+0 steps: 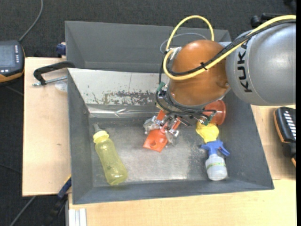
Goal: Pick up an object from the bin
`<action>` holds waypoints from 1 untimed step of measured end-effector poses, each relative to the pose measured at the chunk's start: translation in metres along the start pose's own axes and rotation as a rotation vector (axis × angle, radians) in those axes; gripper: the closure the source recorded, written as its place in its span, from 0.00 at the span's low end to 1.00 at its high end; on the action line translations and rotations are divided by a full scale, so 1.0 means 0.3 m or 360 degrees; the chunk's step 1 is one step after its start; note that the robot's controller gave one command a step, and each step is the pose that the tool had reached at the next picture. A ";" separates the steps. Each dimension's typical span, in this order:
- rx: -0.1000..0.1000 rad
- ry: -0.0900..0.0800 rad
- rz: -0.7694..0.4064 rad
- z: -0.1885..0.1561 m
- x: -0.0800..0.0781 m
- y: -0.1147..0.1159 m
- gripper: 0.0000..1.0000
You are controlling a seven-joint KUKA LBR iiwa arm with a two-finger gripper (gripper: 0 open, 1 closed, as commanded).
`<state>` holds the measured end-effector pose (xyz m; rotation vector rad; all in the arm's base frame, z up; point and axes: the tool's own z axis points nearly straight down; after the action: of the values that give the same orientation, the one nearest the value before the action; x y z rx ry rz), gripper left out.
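My gripper (pixel 163 126) hangs below the arm's orange dome, low in the middle of the bin. Its orange fingertips sit below its metal joints and stick out toward the front left. To the right, close by, lies a spray bottle (pixel 214 155) with a blue trigger and a white body. A red round thing (pixel 219 111) peeks out from behind the dome at the right wall.
A pale yellow bottle (pixel 109 160) with a yellow cap lies near the front left corner, well apart from the gripper. The arm and its dome cover the back right part of the bin.
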<state>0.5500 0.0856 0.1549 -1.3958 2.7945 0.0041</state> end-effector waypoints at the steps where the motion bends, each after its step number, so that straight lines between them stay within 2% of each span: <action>1: 0.0000 0.0001 -0.0001 0.000 0.000 0.000 1.00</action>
<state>0.5499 0.0855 0.1549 -1.3965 2.7945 0.0040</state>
